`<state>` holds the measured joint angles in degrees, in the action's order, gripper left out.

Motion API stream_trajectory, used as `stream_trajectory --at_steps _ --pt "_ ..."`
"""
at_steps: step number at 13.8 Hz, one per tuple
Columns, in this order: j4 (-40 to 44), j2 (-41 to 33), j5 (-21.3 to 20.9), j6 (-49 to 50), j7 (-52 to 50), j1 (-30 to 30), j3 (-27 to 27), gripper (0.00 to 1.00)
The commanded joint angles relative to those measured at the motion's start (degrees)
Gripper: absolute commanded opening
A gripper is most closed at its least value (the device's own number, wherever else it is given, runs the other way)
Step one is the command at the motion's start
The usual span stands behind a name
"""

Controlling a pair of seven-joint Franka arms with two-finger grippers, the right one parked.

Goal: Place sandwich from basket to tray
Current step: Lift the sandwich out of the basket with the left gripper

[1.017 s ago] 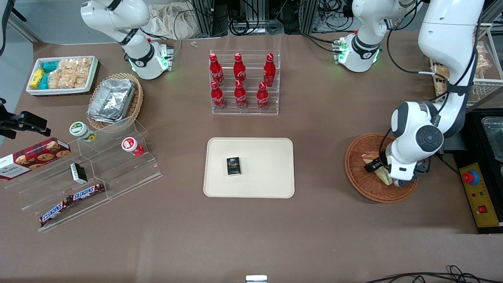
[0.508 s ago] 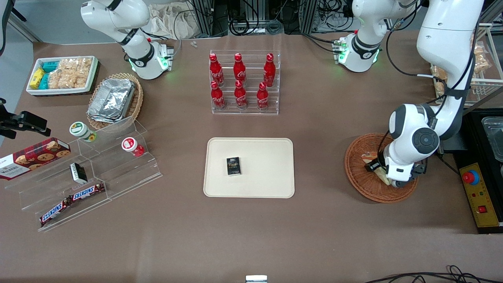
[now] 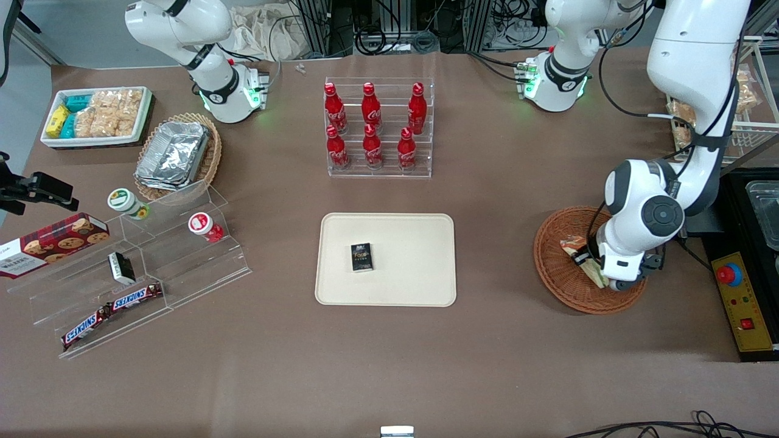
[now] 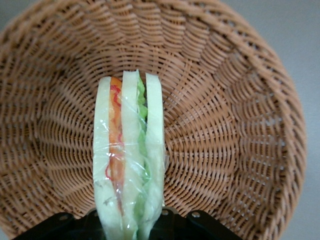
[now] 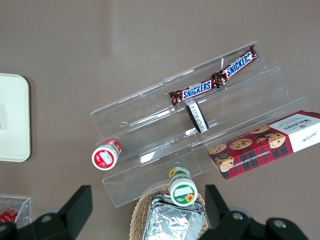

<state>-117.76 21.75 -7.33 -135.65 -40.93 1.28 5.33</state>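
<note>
Over the reddish wicker basket, seen from the front, the hand sits low, pinching the sandwich; the beige tray lies well apart. From the left wrist, the wrapped sandwich stands on edge above the basket weave, clamped between the fingers.

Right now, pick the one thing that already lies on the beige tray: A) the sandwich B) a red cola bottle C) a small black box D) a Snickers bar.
C: a small black box lies on the tray, while the sandwich is in the reddish-brown basket, where the gripper is.
</note>
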Motion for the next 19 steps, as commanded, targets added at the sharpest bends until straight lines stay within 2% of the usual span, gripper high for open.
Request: stream_trajectory --at_steps 1,4,9,10,12,13,15,19 --pt "1.38 -5.91 -0.76 6.95 -1.08 0.13 0.38 0.2" --pt "5.68 -9.53 0.04 14.78 -0.38 -0.66 1.0 0.2" --pt "15.17 -9.89 2.31 27.09 -0.11 -0.66 7.75 0.2" --pt "16.67 -9.8 3.1 28.24 0.5 -0.66 9.16 0.17" --pt "17.73 -9.71 3.81 28.87 1.47 -0.66 12.32 0.16" --pt "17.74 -9.54 3.82 28.69 3.12 -0.66 14.08 0.11" --pt "17.91 -9.18 3.9 28.6 6.47 -0.66 16.89 0.08" --pt "18.88 -6.82 3.82 27.11 6.83 -0.75 21.91 0.02"
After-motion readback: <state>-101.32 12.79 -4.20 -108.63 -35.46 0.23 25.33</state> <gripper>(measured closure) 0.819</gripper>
